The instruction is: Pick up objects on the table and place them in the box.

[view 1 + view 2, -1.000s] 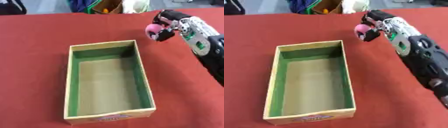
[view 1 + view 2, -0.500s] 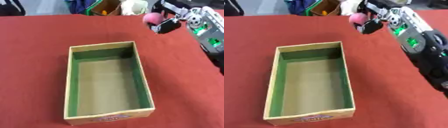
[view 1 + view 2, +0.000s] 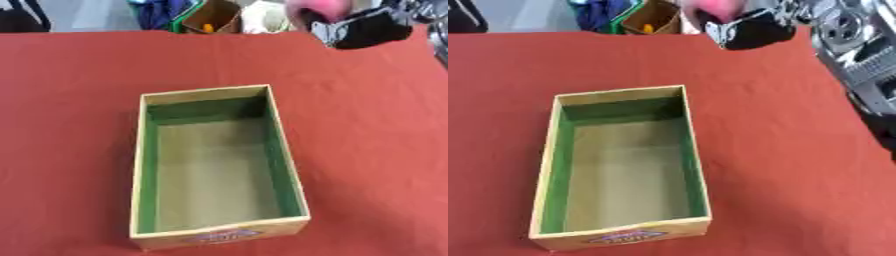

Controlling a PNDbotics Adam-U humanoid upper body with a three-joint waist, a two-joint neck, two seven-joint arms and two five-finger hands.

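Left eye view, lowest in the frame: the box [image 3: 219, 167] sits on the desk [image 3: 70, 100], its short near wall carrying a small coloured label that is too blurred to read. It is a long open-topped box with pale wooden rims, green inner walls and a dull tan floor, and nothing lies inside it. It runs lengthwise away from the camera, a little left of the frame's centre, with its far end slightly narrower in the picture.

Red cloth covers the desk all round the box, out to the left and right edges of the frame.

Farther up, at the upper right of the frame, the right hand [image 3: 372, 27] hangs above the desk's far edge, well apart from the box. Its dark fingers [image 3: 750, 30] are curled round a pink object [image 3: 317, 9], round in outline, which shows at the very top edge of the frame. In the right eye view the silver and black arm [image 3: 859, 55] runs down the right side of the frame.
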